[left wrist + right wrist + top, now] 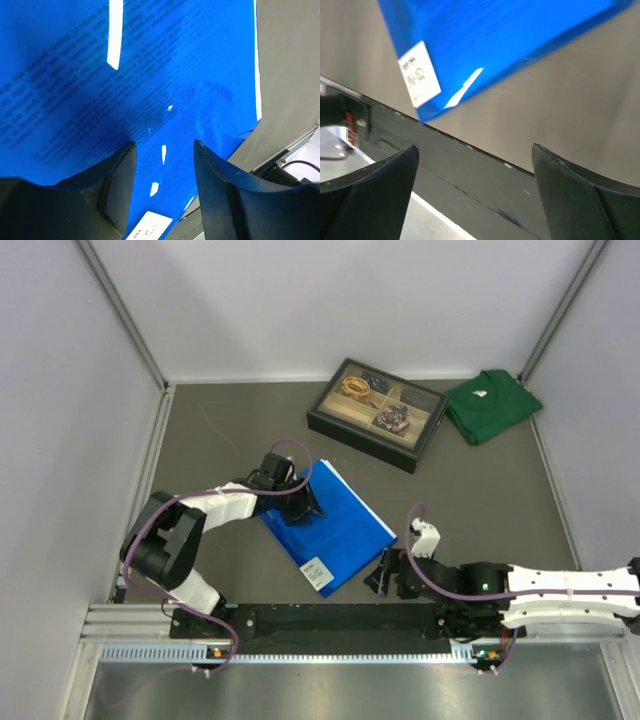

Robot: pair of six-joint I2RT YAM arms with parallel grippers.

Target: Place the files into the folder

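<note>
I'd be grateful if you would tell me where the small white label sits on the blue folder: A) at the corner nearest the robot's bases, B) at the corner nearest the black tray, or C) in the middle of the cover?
A: in the top view the white label lies at the near corner of the blue folder, the corner farthest from the black tray.

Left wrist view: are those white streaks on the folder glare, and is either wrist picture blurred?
Left wrist: yes, the white streaks on the folder are glare; lines of print show through the blue but too soft to read; the fingers sit in shadow. Right wrist: slightly smeared, the label unreadable, one glare streak beside it.
</note>
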